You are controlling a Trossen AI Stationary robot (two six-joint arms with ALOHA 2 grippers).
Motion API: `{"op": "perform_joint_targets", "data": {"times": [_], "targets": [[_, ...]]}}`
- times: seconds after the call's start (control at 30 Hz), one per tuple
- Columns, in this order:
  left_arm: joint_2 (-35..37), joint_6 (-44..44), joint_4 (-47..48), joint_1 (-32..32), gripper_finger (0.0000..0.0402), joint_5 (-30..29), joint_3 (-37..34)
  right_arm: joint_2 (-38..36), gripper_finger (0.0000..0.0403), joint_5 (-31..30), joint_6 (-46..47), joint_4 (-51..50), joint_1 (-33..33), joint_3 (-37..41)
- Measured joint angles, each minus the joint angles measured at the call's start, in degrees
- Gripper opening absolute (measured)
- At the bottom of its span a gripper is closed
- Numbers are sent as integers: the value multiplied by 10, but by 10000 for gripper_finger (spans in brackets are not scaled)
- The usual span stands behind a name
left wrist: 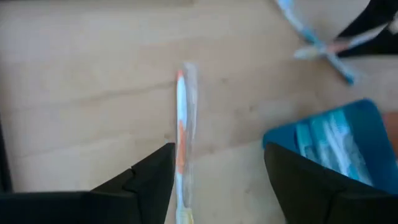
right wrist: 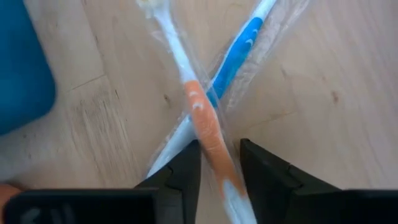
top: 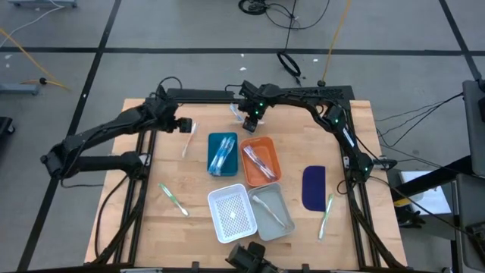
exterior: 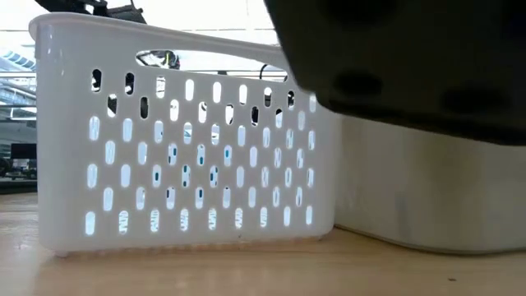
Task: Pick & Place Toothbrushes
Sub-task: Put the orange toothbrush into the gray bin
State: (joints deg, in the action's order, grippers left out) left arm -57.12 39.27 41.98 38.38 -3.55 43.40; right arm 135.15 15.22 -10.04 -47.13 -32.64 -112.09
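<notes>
four trays (top: 222, 152), wooden table (top: 151, 220), tiled floor (top: 174, 30)

Both arms (top: 106, 136) are dark, slim and jointed, with small green lights and black wedge-shaped fingers (left wrist: 146, 180).
</notes>
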Motion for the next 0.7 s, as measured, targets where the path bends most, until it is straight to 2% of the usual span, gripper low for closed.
{"op": "perform_joint_targets", "data": {"times": [0.3, 0.7], "targets": [[36, -6, -1, 0, 218, -22, 0, -4, 35, 1, 8, -7, 0, 1], [36, -25, 0, 0, 211, -23, 0, -29, 17, 4, 14, -21, -2, 3]]}}
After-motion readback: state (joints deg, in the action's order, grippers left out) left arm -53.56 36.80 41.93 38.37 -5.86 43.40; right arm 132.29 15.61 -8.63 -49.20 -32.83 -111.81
